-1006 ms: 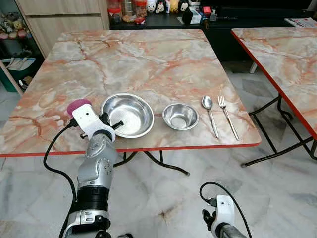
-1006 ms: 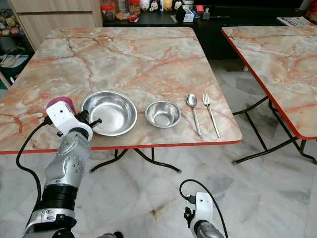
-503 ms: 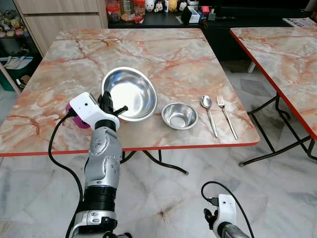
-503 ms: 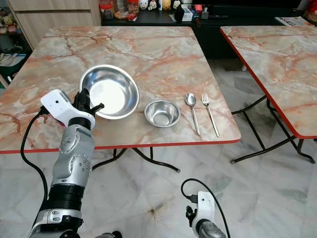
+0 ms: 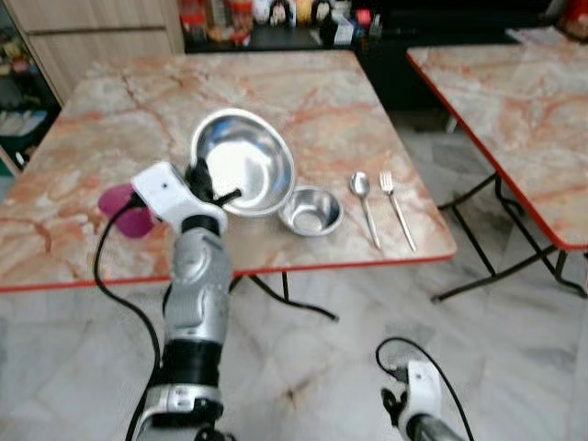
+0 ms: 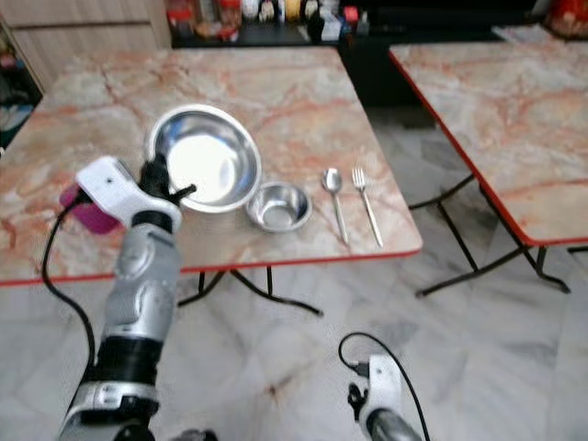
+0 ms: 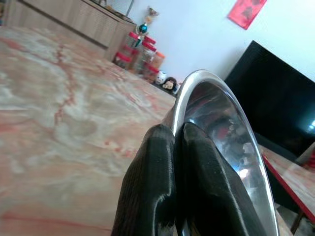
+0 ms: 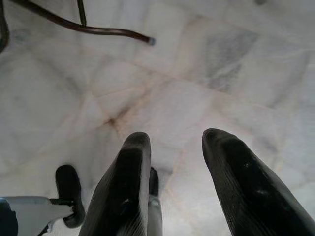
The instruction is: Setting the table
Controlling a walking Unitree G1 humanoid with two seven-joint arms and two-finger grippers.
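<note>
Step in hand: relocating large steel bowl (image 5: 243,161). Left gripper (image 5: 213,186) pinched tight on its near rim, bowl tilted up off marble table (image 5: 110,110), empty. Right gripper (image 8: 182,162) hangs idle by floor, fingers apart, holding nothing. Next: level bowl, carry over to small bowl (image 5: 310,210), also empty, w/ spoon (image 5: 364,202) + fork (image 5: 395,204) beside.

A second marble table (image 5: 514,110) stands right; jars (image 7: 140,49) line a dark sideboard (image 5: 276,37).
</note>
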